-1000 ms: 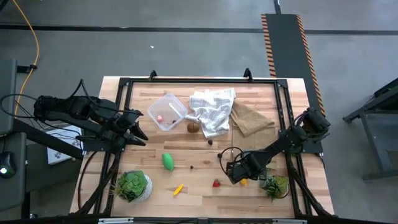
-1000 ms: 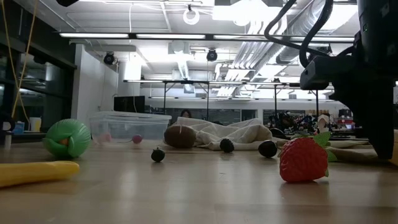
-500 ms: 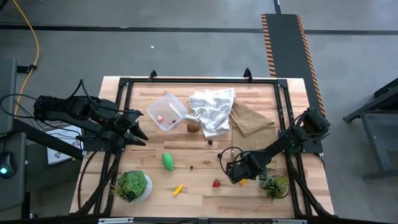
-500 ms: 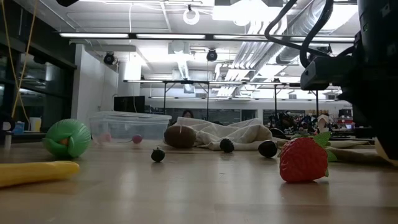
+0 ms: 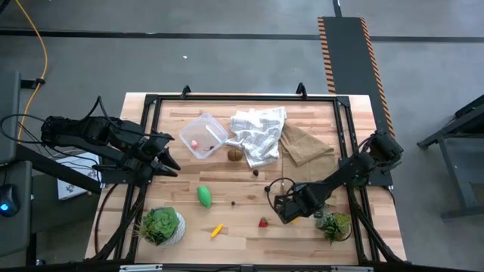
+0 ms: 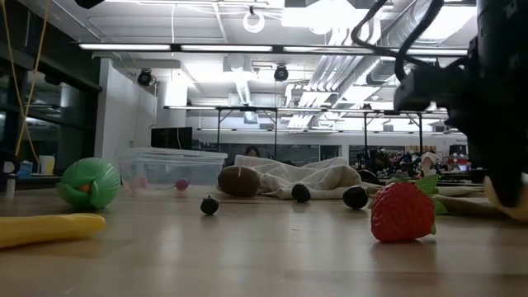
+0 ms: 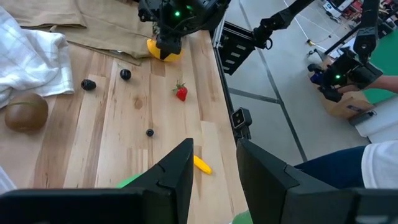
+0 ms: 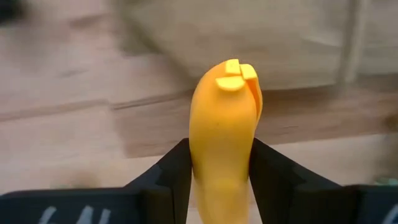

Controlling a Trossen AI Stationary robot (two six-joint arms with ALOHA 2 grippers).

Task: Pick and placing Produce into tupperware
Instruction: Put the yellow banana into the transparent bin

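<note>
My right gripper (image 5: 288,212) is low near the table's near right corner, shut on a yellow banana-like piece (image 8: 225,118). My left gripper (image 7: 214,167) is mostly closed and waits above the table's left edge (image 5: 168,156). The clear tupperware (image 5: 203,136) sits at far left of centre with a pink piece inside. On the wood lie a green oval (image 5: 204,196), a second yellow piece (image 5: 217,230), a red strawberry (image 5: 263,222), a brown kiwi ball (image 5: 235,155) and dark berries (image 5: 255,172). My right gripper has the yellow piece pinched between its two fingers (image 8: 168,168) on the piece's two long sides. The stubbed end (image 8: 233,71) sticks out past the fingertips. In the left wrist view the fingers come down on it from above (image 7: 163,51). Whether it is clear of the table, I cannot tell.
A white checked cloth (image 5: 259,132) and a brown cloth (image 5: 304,143) lie at the far right. Potted plants stand at the near left (image 5: 161,225) and near right (image 5: 334,225), the latter close beside my right gripper. A black frame (image 5: 242,98) rims the table.
My right gripper has shifted slightly toward the table's left with the yellow piece. That piece showed beside the gripper in the high view and is now mostly hidden under it. The left arm has kept still.
</note>
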